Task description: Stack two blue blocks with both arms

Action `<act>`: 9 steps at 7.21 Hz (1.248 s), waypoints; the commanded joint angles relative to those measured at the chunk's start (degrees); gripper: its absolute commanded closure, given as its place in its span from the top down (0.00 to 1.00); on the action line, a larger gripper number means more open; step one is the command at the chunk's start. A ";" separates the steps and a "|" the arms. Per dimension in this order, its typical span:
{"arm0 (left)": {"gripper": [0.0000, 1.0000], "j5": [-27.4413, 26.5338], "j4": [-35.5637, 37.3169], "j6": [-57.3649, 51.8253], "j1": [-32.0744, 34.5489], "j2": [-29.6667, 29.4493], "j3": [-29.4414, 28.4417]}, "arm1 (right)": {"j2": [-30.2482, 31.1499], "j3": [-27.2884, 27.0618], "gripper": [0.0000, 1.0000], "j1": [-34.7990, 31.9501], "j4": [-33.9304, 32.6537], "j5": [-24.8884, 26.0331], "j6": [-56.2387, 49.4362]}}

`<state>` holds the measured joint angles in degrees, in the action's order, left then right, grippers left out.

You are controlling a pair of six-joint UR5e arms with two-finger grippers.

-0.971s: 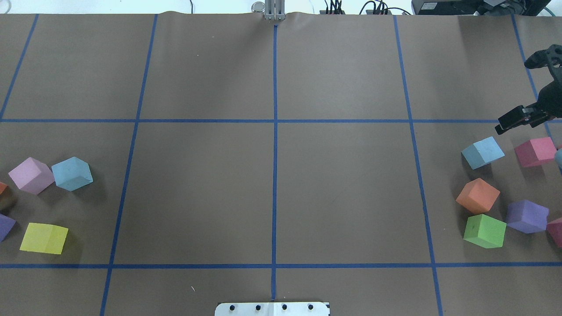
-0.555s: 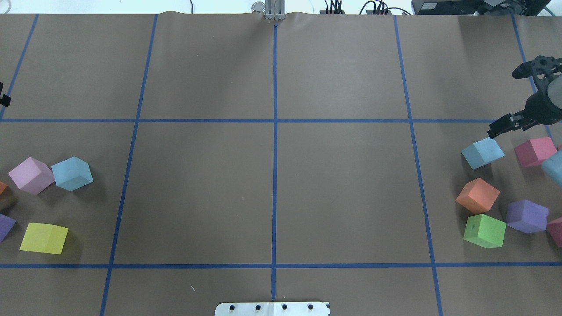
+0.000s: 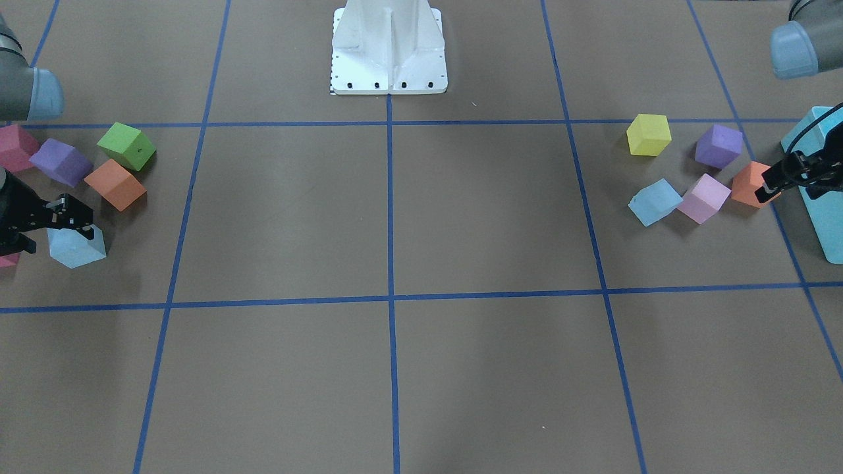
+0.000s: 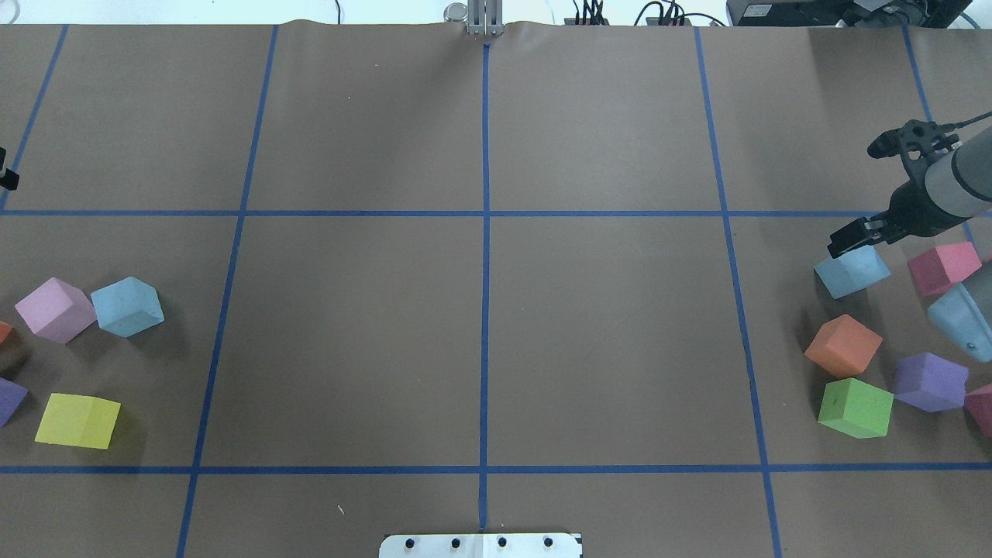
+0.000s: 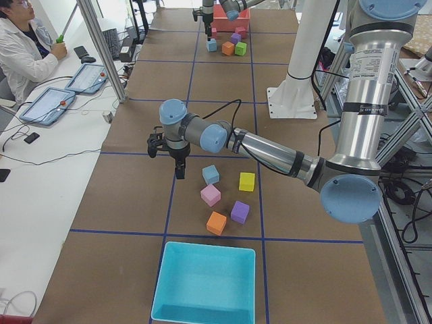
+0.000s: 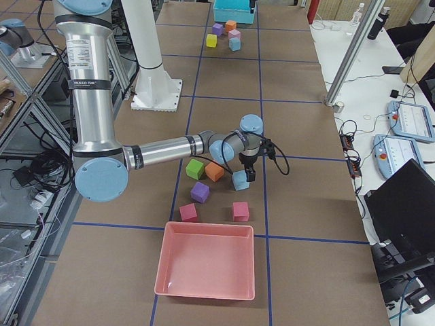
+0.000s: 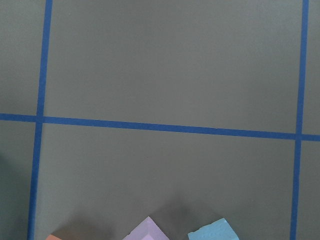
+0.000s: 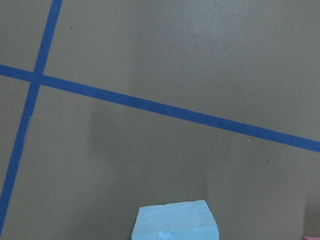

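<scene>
Blue block [image 4: 855, 273] under right end effector [image 4: 843, 245]; 2nd blue block [image 4: 126, 307] beside pink cube [image 4: 56, 310]

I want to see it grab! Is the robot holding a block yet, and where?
Nothing is held. Both blue blocks lie on the table; the right end effector hangs over one, the left end effector grips nothing.

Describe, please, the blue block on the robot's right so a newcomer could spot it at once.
Find the pink bin at the table's end on the robot's right; foam cubes cluster past it. The blue block sits at the tips of the right gripper, and it alone is sky blue among pink, orange, green and purple neighbours.
</scene>
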<state>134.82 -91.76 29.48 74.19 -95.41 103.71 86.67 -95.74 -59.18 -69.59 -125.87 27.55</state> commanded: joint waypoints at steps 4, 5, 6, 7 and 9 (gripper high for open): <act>0.99 0.00 -0.09 -0.38 -0.01 0.14 -0.09 | -0.18 0.29 0.98 1.61 -0.02 1.32 -0.66; 0.99 0.00 -0.09 -0.39 -0.01 0.14 -0.09 | -0.18 0.38 0.98 1.61 -0.02 1.24 -1.18; 0.99 0.00 -0.09 -0.47 -0.01 0.14 -0.17 | -0.18 0.38 0.98 1.61 -0.02 1.32 -1.36; 0.99 0.00 -0.09 -0.56 -0.01 0.14 -0.26 | -0.10 0.55 0.98 1.61 -0.02 1.32 -2.93; 0.99 0.00 -0.09 -0.56 -0.01 0.14 -0.35 | -0.18 2.13 0.97 1.61 0.07 1.24 -4.26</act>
<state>134.82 -91.85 28.93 74.18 -95.27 103.41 86.51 -94.45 -57.57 -69.59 -124.60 24.02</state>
